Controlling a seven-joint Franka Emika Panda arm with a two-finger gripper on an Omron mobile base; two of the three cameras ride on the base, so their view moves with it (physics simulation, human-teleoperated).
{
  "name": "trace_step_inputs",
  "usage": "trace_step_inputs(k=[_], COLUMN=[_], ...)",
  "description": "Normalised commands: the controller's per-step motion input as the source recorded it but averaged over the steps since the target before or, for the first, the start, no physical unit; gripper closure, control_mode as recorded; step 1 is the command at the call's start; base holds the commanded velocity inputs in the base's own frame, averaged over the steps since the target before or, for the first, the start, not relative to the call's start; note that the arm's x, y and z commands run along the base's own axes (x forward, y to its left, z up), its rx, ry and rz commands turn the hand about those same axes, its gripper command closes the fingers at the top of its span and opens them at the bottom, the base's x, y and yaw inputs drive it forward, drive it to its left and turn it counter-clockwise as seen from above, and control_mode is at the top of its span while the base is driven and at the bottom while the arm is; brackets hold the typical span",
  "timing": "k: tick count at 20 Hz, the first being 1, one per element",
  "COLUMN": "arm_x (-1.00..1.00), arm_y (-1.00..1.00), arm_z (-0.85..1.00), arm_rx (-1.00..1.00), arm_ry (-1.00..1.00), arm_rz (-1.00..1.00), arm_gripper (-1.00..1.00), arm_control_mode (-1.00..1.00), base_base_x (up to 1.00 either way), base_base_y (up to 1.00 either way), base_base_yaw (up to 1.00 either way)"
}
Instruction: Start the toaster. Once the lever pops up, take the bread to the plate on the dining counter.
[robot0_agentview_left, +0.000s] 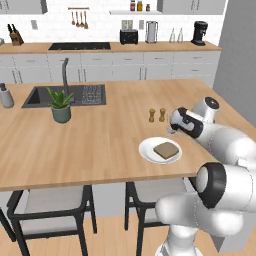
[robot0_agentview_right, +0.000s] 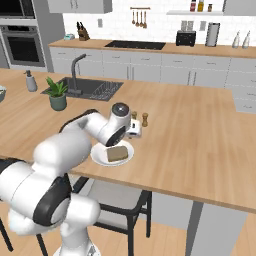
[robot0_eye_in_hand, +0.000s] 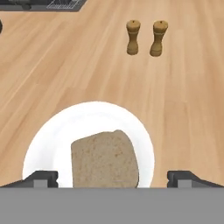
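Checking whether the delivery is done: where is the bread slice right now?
The bread lies flat on the white plate near the dining counter's front edge, just before the two wooden shakers, with the open gripper above it.

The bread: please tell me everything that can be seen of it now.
The bread is one flat, roughly square slice, brown with a slightly darker crust edge and a speckled crumb. It lies flat on the round white plate, a little off its centre, within the rim. The plate rests on the light-wood dining counter. Nothing else touches the slice; the open pincer is above it, its fingertips apart on either side.
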Motion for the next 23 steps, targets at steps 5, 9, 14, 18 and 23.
trace_step_inputs(k=[5, 9, 14, 18, 23], arm_x=[-0.95, -1.00, -1.00, -1.00, -1.00], arm_y=[0.03, 0.08, 0.02, 0.04, 0.09], arm_z=[0.61, 0.47, 0.33, 0.31, 0.31], arm_rx=[-0.02, -0.11, -0.01, 0.00, 0.00], arm_ry=[-0.03, -0.11, -0.18, -0.18, -0.11], arm_rz=[-0.23, -0.24, -0.22, -0.15, 0.00], arm_gripper=[-1.00, -1.00, -1.00, -1.00, -1.00], arm_control_mode=[-1.00, -1.00, -1.00, -1.00, -1.00], base_base_x=[0.00, 0.00, 0.00, 0.00, 0.00], base_base_y=[0.00, 0.00, 0.00, 0.00, 0.00], base_base_yaw=[0.00, 0.00, 0.00, 0.00, 0.00])
